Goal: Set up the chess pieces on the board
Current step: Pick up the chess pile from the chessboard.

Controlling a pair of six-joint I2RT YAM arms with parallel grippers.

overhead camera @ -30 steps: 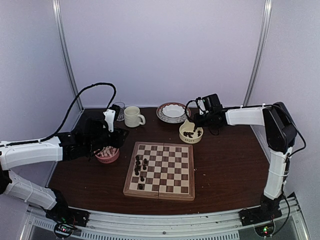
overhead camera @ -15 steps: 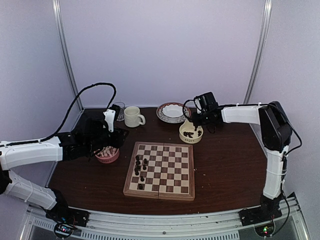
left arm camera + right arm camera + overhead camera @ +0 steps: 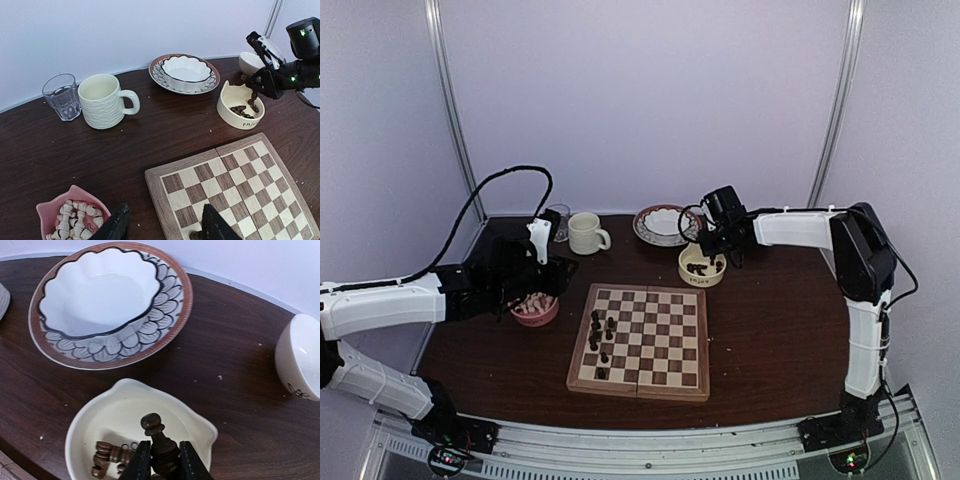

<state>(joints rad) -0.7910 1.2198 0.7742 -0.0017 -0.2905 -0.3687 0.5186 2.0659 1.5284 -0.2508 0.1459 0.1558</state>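
The board [image 3: 655, 345] lies in the middle of the table, with several dark chess pieces [image 3: 598, 328] standing on its left squares. Behind it, a cream bowl [image 3: 117, 407] holds more dark pieces [image 3: 107, 456]. My right gripper [image 3: 161, 462] hangs over that bowl, shut on one dark piece [image 3: 155, 430], which stands upright between the fingers. My left gripper [image 3: 162, 225] is open above the board's far-left corner [image 3: 160, 185], with nothing between its fingers. One dark piece [image 3: 194, 234] stands on the board well below it.
A pink bowl [image 3: 75, 196] of pale pieces sits left of the board. At the back stand a glass [image 3: 61, 95], a cream mug [image 3: 102, 100] and a patterned plate [image 3: 161, 80] carrying a white scalloped bowl. A small white bowl [image 3: 300, 360] sits at the right.
My right arm has shifted slightly left, and its gripper still hangs over the cream bowl. The left arm has not moved.
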